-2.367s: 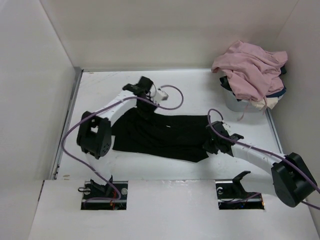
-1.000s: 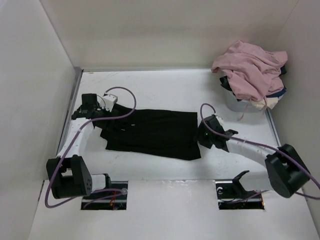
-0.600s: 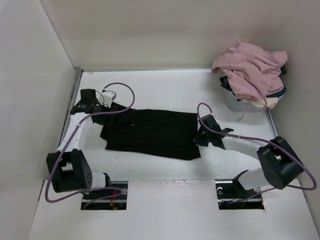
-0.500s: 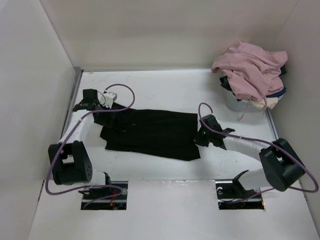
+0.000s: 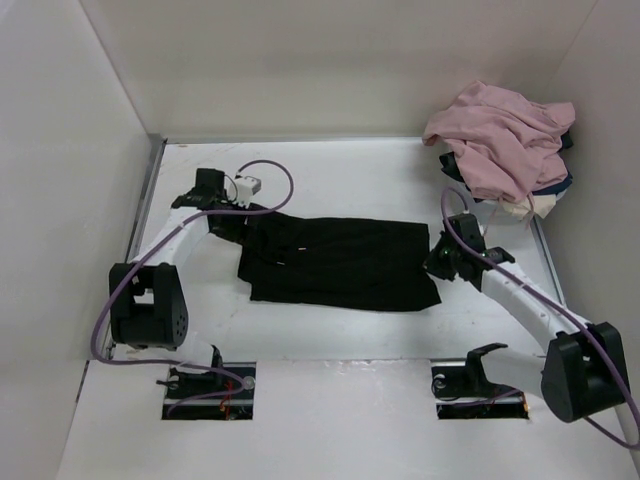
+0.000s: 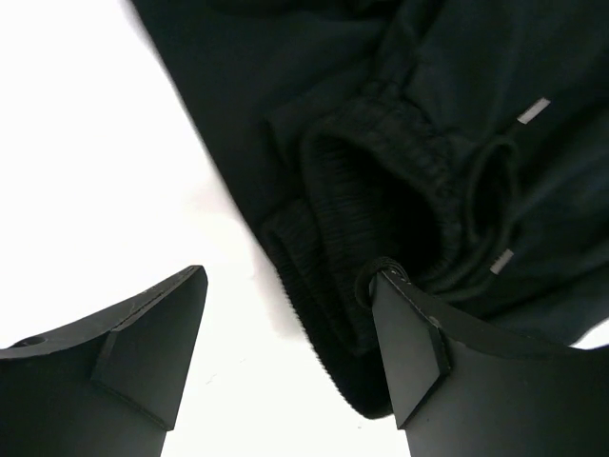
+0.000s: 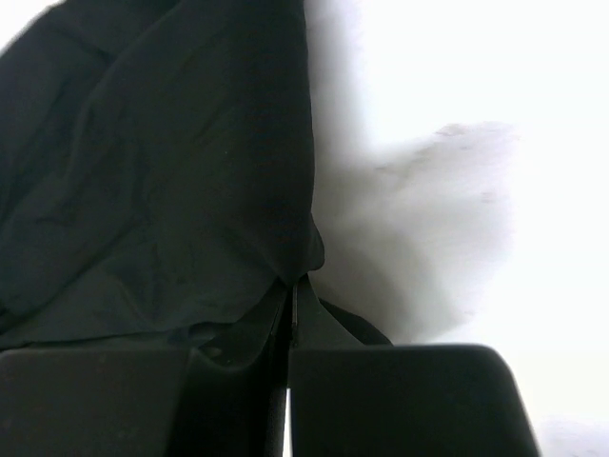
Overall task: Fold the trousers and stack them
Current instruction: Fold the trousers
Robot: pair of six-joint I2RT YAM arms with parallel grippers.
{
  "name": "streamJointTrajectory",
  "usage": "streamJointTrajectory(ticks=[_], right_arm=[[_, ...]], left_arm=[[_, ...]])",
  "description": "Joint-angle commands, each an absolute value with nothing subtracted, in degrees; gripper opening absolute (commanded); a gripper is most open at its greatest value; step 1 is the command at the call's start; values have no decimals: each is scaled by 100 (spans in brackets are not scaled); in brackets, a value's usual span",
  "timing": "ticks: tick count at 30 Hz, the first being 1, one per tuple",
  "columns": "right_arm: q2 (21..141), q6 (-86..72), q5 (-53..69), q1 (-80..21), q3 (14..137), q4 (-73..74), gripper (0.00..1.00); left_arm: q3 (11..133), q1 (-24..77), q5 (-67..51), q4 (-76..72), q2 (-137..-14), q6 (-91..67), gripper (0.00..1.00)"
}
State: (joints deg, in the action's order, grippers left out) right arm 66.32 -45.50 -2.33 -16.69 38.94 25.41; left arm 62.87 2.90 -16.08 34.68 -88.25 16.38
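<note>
Right pincer [image 7: 290, 286] is clenching the leg end of the trousers [image 5: 340, 262], seemingly to pull them taut; the cloth is lying flat to its left. Left pincer [image 6: 285, 286] is gaping over the waistband [image 6: 381, 181], probably readying a pinch there.

The right wrist view crops the trousers [image 7: 162, 171] at left; table [image 7: 533, 238] seems blurred.
</note>
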Motion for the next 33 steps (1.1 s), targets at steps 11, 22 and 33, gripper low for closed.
streamJointTrajectory(ticks=[11,22,33], right_arm=[[6672,-4376,-70,-1270,3454,2891,57],[7136,-5054,88,-1612,3277,2487,35],[6759,-4334,-613,-1182,4628,3259,0]], left_arm=[[6275,602,-1652,3533,-9343,1345,68],[6117,655,-1705,3621,-9439,1371,61],[6328,847,-2205,3674,-9922,1301,21]])
